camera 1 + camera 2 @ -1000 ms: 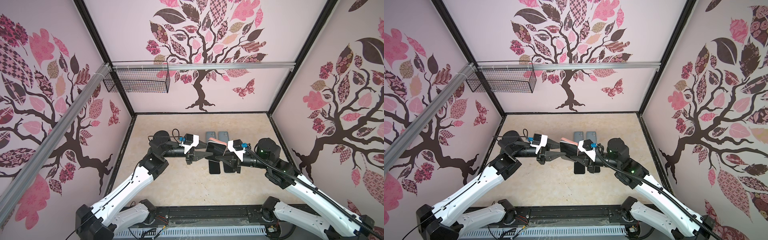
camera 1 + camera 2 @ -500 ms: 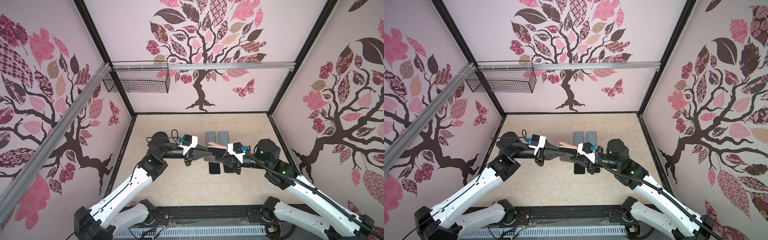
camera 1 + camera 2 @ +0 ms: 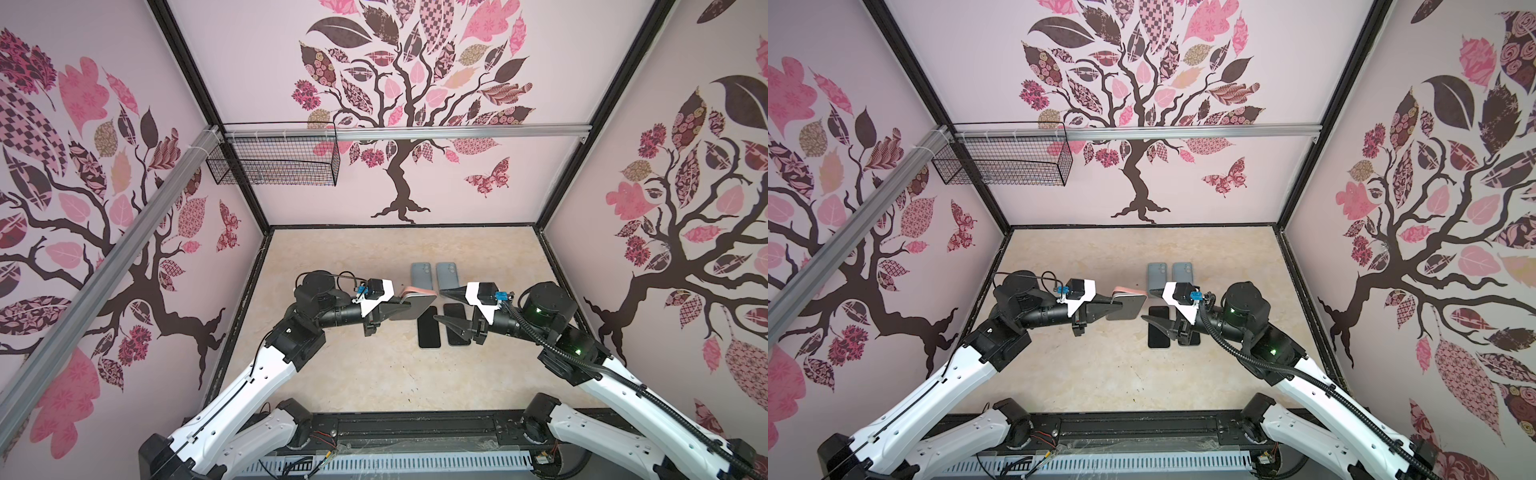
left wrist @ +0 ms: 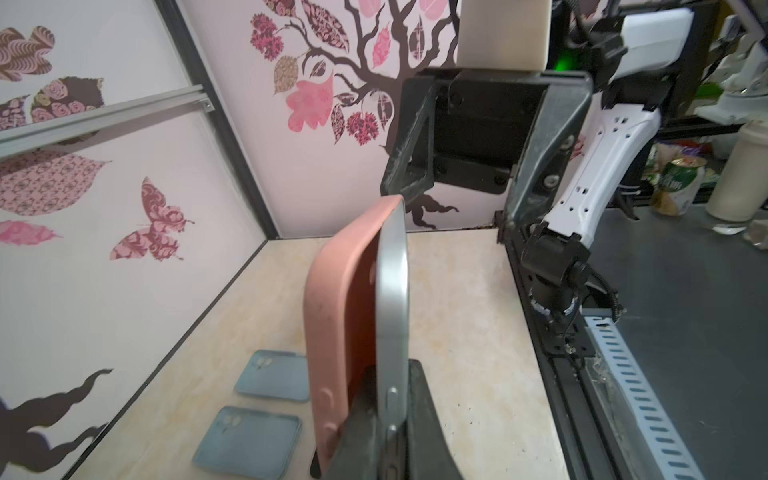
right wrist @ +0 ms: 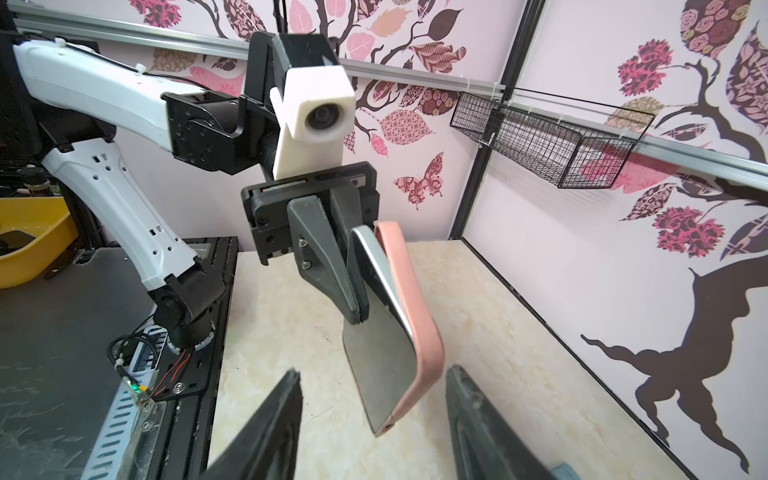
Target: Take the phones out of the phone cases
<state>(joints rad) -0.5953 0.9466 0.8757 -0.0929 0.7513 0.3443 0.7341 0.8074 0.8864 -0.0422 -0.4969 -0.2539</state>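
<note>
A silver-edged phone (image 4: 392,291) hangs in the air above the table, half inside a pink phone case (image 4: 332,311). My left gripper (image 4: 390,370) is shut on the phone's near end, with one finger between the phone's back and the peeled-away case. At the far end the case (image 5: 415,316) still wraps the phone (image 5: 378,349). My right gripper (image 5: 374,372) is open, its fingers on either side of that far end without touching it. In both top views the phone (image 3: 409,309) (image 3: 1123,309) is mid-table between the left gripper (image 3: 405,307) and the right gripper (image 3: 444,306).
Two grey-blue cases (image 3: 420,274) (image 3: 448,274) lie side by side behind the grippers. Two dark phones (image 3: 429,332) (image 3: 456,328) lie under the right gripper. A wire basket (image 3: 274,162) hangs on the back rail at left.
My right gripper has opened and let go of the cased phone's end. The left gripper has closed on the phone and now holds it alone, on edge.
</note>
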